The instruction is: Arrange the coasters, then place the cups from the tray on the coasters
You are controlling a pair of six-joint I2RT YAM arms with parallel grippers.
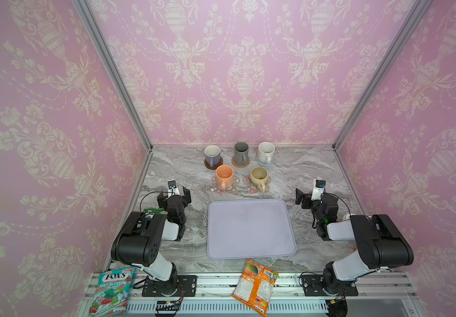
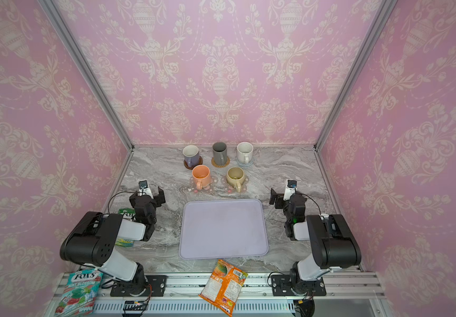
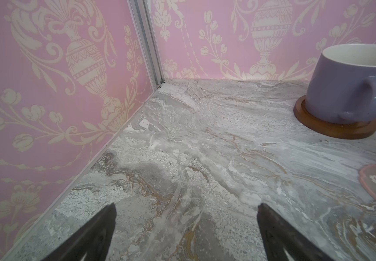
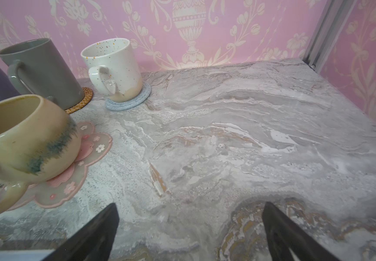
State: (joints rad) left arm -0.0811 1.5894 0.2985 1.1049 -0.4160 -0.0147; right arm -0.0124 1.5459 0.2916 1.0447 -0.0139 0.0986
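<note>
- My left tool (image 3: 187, 205) has its jaws spread wide apart with nothing between them. It sits low over bare desk (image 3: 193, 140), toward the left rear corner.
- My right tool (image 4: 190, 204) is spread just as wide and is empty, over bare desk to the right of the mugs.
- The tray (image 1: 251, 229) lies flat in the middle of the desk between my two arms, its surface bare.
- Both top views show a back row near the rear wall. There the lavender mug (image 1: 212, 155) stands on the dark brown wooden coaster (image 3: 340, 132). The dark grey mug (image 1: 241, 152) is on the woven rattan coaster (image 4: 81, 102), and the white mug (image 1: 265, 152) on the pale blue-grey coaster (image 4: 135, 100).
- The front row lies between that row and the tray. In it the peach-orange mug (image 1: 224, 175) stands on a pink-flower coaster (image 1: 234, 184), and the beige-olive mug (image 1: 259, 177) on the second pink-flower coaster (image 4: 92, 144).
- All five mugs stand upright with their handles turned toward the tray side.
- A Fox's candy bag (image 1: 111, 291) and an orange snack packet (image 1: 255, 288) lie at the front rail.
</note>
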